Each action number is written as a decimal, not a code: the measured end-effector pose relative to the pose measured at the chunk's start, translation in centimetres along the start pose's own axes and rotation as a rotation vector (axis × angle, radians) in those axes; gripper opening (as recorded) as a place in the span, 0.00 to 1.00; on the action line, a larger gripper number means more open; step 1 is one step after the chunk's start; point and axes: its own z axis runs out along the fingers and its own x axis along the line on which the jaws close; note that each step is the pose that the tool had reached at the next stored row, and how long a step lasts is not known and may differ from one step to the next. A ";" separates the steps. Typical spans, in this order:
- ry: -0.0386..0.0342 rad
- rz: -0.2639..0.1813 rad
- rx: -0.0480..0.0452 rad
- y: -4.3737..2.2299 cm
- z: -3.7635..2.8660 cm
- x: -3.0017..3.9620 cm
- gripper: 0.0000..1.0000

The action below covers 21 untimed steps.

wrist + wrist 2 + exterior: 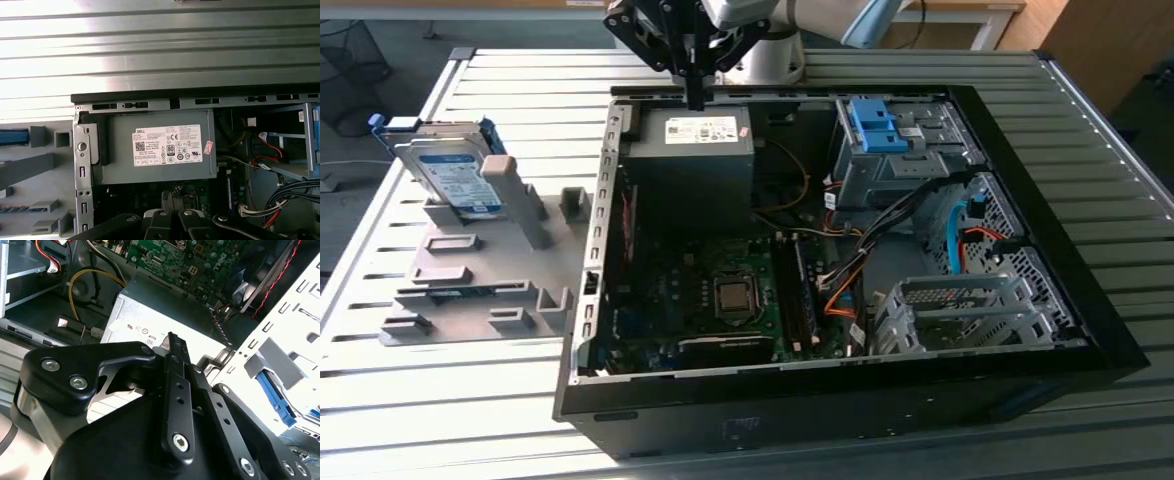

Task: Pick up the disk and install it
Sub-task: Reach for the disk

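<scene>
silver disk (454, 175) stands on edge in the grey fixture (480, 290) beside the computer case (854, 400); the gripper (698, 98), jaws together and empty above the case's power supply (687, 165), must open before gripping the disk squarely.

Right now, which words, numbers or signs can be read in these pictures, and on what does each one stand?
white label on the grey power supply: "DELL" and an "80" mark; the other print is too small to quote reliably.
red and white sticker at that label's edge: too small to read.
white-and-blue label on the disk: black print, too small to read.
</scene>
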 end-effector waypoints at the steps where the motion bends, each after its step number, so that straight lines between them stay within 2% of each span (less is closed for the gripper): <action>1: 0.0000 0.000 0.0000 0.00 0.00 0.00 0.11; 21: 0.0000 0.000 0.0000 -0.02 0.00 0.24 0.11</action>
